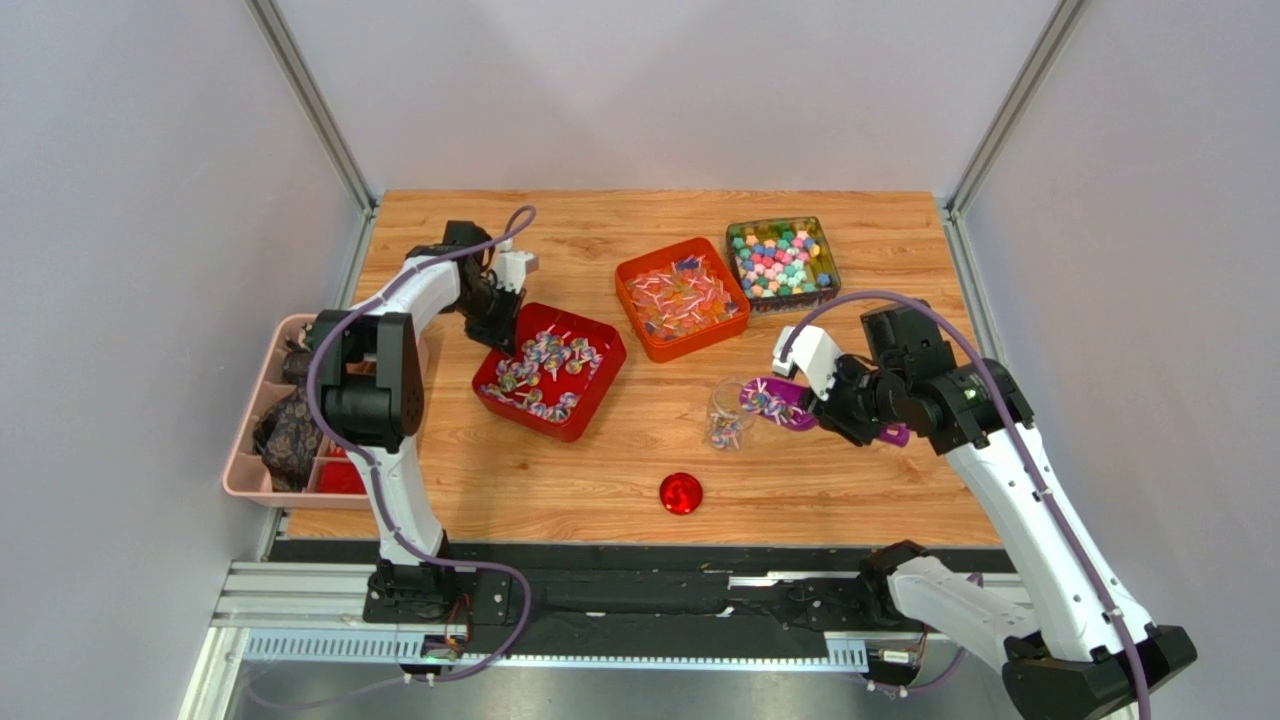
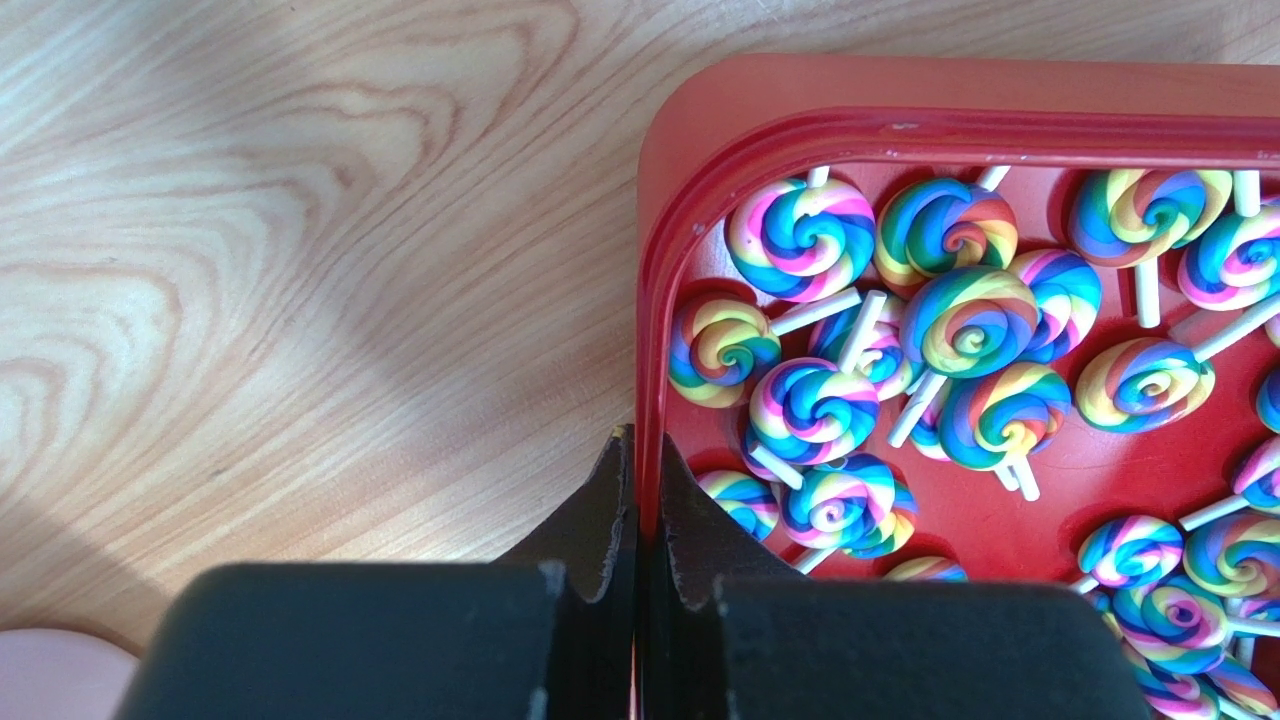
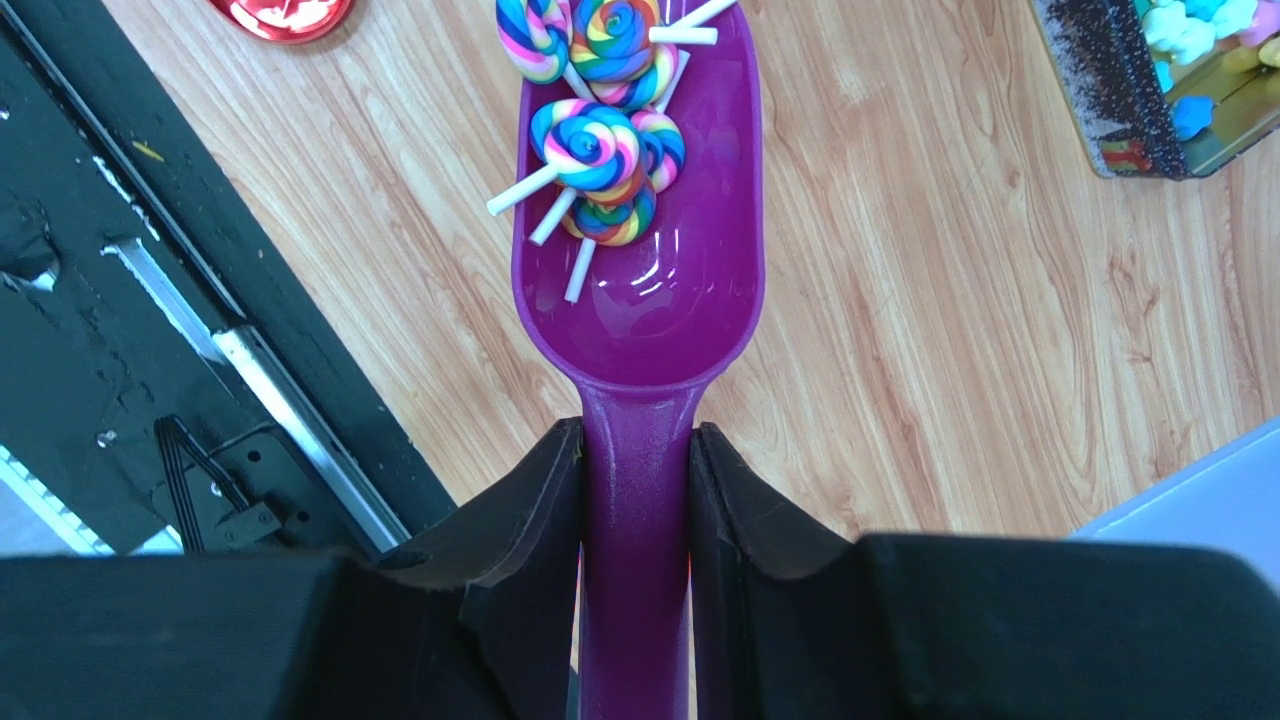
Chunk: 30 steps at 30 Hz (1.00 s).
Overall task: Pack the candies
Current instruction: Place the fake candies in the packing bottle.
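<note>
Three trays (image 1: 622,278) of candies (image 2: 801,240), one purple scoop (image 3: 661,300).
The left gripper (image 2: 643,495) pinches the red tray (image 2: 649,300) wall; the right gripper (image 3: 637,510) clamps the scoop's handle.

Top view: bright, even, diffuse light from overhead. The desk (image 1: 496,495) has only faint soft shadows under the arms, and fine detail is lost at this scale. Left wrist view: broad soft shadow bands across the wood and a thin glare line on the red tray rim (image 2: 932,132). The left pincer (image 2: 643,503) is near-black, soft-focus, no surface detail. Right wrist view: wood grain sharp, white glare spots in the purple scoop (image 3: 661,308) bowl, right pincer (image 3: 637,450) dark and slightly blurred.
</note>
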Each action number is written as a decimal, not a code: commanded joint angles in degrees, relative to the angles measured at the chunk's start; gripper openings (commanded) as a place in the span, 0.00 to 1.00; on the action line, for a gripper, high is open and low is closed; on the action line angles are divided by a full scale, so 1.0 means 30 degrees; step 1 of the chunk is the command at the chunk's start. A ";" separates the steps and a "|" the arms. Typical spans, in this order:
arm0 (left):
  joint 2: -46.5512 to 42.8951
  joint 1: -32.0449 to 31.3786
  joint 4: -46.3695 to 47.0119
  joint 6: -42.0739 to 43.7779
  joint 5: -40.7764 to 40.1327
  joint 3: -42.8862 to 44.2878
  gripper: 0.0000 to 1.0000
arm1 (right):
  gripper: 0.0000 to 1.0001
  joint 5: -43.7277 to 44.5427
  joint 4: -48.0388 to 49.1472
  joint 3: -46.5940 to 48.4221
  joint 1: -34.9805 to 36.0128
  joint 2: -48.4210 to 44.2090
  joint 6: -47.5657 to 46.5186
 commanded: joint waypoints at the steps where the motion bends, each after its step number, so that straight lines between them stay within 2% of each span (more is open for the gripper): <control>1: -0.1424 0.0166 -0.0053 -0.0022 0.1371 -0.0048 0.00 | 0.00 0.0302 -0.0455 0.1293 -0.0046 0.0355 -0.0658; 30: -0.1308 0.0225 0.0358 -0.0140 0.1927 -0.0488 0.00 | 0.00 0.1181 -0.1746 0.3402 0.0569 0.3022 -0.1215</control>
